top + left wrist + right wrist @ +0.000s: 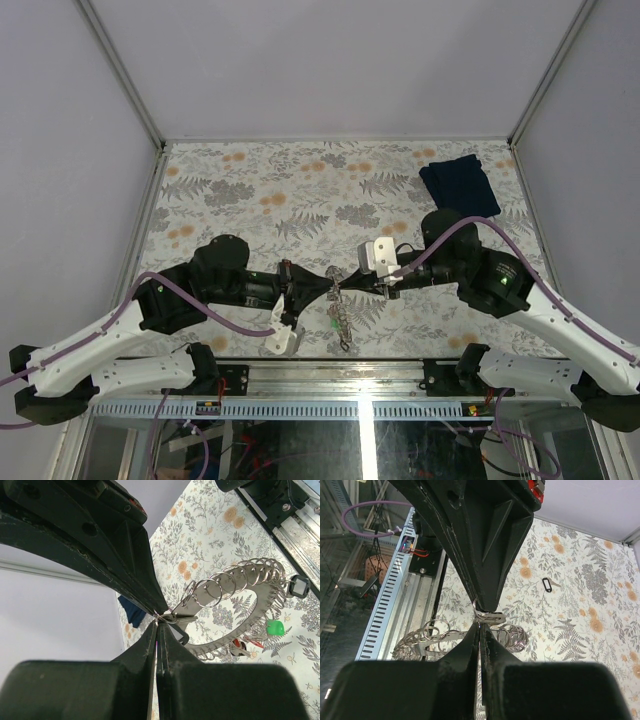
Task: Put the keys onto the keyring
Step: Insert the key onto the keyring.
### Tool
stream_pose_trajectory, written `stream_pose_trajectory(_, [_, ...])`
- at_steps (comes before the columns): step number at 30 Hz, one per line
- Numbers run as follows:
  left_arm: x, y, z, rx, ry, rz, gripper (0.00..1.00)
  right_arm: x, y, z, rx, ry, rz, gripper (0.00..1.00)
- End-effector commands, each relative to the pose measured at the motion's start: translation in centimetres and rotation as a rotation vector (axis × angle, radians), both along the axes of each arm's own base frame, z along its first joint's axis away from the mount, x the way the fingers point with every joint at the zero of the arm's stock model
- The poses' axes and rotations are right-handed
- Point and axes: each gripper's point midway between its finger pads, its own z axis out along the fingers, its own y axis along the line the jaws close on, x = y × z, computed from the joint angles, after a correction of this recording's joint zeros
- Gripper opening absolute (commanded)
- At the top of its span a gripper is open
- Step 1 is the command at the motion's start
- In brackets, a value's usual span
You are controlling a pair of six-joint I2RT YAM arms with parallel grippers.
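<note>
Close to the desk's near edge, the left end effector and right end effector meet tip to tip. Both are closed tight on the small clasp of the keyring. Their black fingers crowd that spot and hide exactly how each grips. The silvery loop of linked rings hangs beneath them, bearing a green tag and a red tag. Farther out, one small black-headed key lies on the desk, its details hard to make out. A dark blue cloth sits at the far right.
</note>
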Motion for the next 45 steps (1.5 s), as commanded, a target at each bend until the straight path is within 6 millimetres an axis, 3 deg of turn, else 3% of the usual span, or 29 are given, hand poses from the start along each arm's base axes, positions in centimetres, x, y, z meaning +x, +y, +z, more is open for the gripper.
stream_pose_trajectory(1, [-0.9,0.3,-0.8,0.048,0.02,-0.028,0.0,0.7,-0.6,4.9,0.141,-0.101,-0.048,0.0])
stream_pose_trajectory(26, [0.4,0.8,-1.7,0.093,-0.017,0.044,0.0,0.8,-1.5,4.7,0.136,-0.105,-0.089,0.0])
stream_pose_trajectory(45, [1.0,1.4,-1.2,0.082,-0.026,0.096,0.0,0.8,-2.1,4.5,0.141,-0.098,-0.116,0.0])
